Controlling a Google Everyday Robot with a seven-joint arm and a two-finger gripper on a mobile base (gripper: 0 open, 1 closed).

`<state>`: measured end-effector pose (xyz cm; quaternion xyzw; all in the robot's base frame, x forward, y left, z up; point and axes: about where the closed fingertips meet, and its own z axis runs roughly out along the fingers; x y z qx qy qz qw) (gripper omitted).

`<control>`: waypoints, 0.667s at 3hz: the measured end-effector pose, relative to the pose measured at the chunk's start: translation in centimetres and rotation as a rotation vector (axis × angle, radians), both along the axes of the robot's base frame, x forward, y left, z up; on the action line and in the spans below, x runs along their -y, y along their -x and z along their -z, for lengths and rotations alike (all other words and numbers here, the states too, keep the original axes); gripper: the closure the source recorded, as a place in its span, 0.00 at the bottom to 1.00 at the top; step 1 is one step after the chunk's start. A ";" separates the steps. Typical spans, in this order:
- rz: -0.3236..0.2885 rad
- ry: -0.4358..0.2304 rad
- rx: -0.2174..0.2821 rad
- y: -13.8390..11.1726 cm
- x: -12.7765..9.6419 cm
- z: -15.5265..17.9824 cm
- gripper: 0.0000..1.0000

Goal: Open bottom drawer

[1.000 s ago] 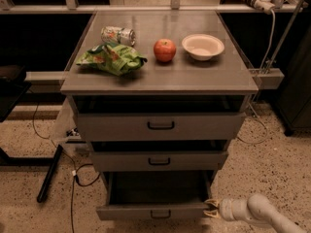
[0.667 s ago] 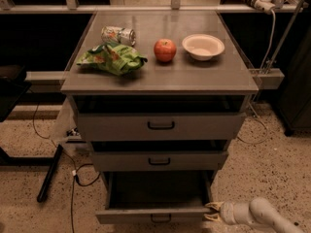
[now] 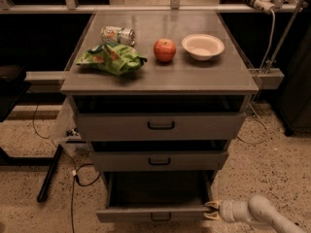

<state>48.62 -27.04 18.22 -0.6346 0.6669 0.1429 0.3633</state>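
The bottom drawer (image 3: pixel 146 214) is the slim grey front lowest in the cabinet, with a small black bar handle (image 3: pixel 160 217). It stands pulled well out, and its dark inside shows. My gripper (image 3: pixel 211 210) is at the lower right, at the drawer front's right end. Its two pale fingertips (image 3: pixel 212 205) stand a little apart against that corner, holding nothing. The white arm runs off to the bottom right.
The mid-sized drawer (image 3: pixel 159 161) and tall top drawer (image 3: pixel 160 125) are each slightly ajar. On the cabinet top (image 3: pixel 204 76) lie a green chip bag (image 3: pixel 111 58), a can (image 3: pixel 118 34), a red apple (image 3: pixel 164 50) and a white bowl (image 3: pixel 203 46). Cables (image 3: pixel 77 178) trail on the floor at left.
The bottom drawer front has come slightly further out, and my gripper has shifted a little with it towards the camera. Everything else is unchanged.
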 end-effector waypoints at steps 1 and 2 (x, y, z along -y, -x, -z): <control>-0.009 0.006 -0.005 0.0 -0.4 0.2 0.36; -0.009 0.006 -0.005 0.0 -0.4 0.2 0.13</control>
